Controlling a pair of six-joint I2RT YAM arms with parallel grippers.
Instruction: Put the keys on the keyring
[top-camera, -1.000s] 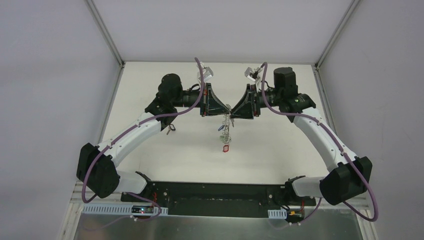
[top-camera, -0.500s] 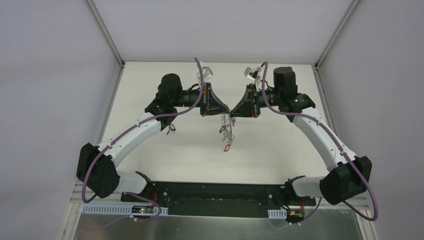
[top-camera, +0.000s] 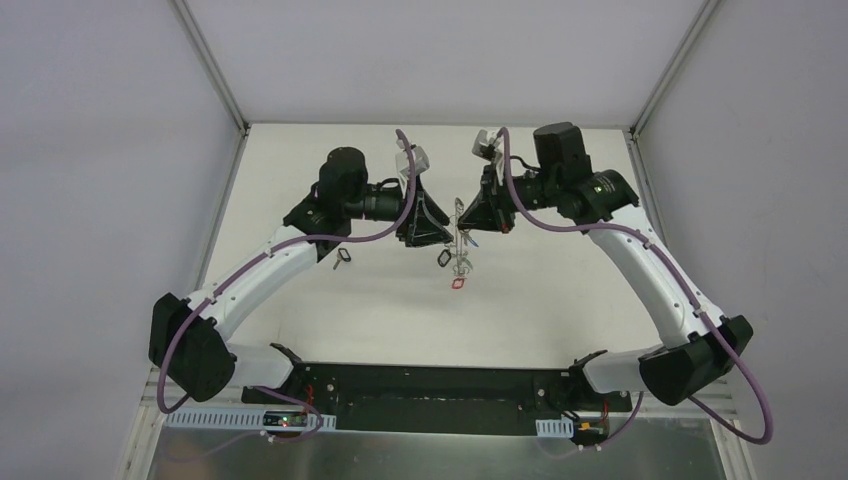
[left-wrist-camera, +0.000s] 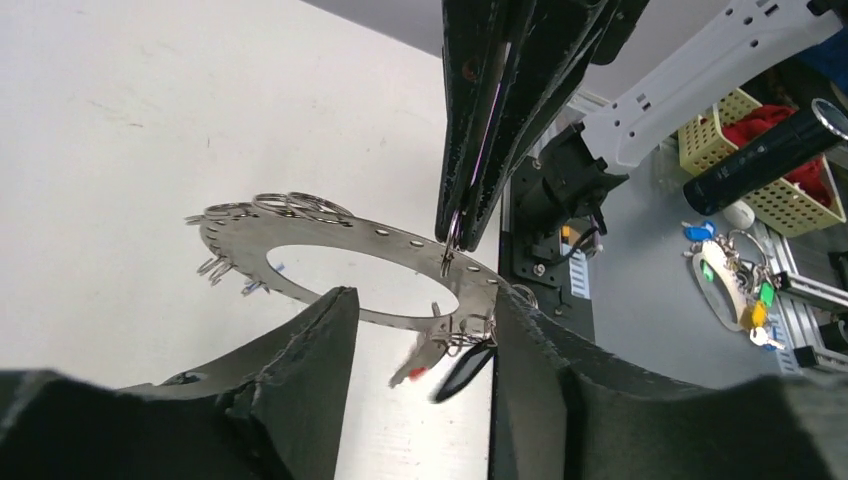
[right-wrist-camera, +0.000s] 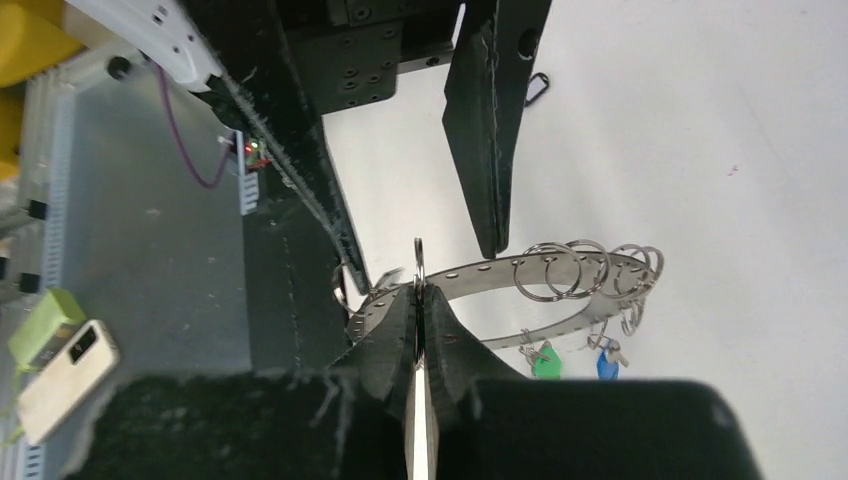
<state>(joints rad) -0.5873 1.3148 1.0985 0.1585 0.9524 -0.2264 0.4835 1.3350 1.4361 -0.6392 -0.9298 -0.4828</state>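
**Keyring (left-wrist-camera: 232, 243) pinched by the right claw (right-wrist-camera: 418, 303)**

The right claw has its fingers pressed together on the rim of the keyring — a flat perforated metal band held above the white table (top-camera: 560, 290). Whether the pads bite the band itself or a small split ring threaded there is hard to make out. The left claw (left-wrist-camera: 422, 300) faces it with fingers spread; the band's near edge is hidden behind its fingertips. Below both claws dangle keys (left-wrist-camera: 452, 362) with coloured tags — blurred and partly cut off. A tiny object (top-camera: 343, 256) lies on the table well back from the left claw, a key with a dark tag.
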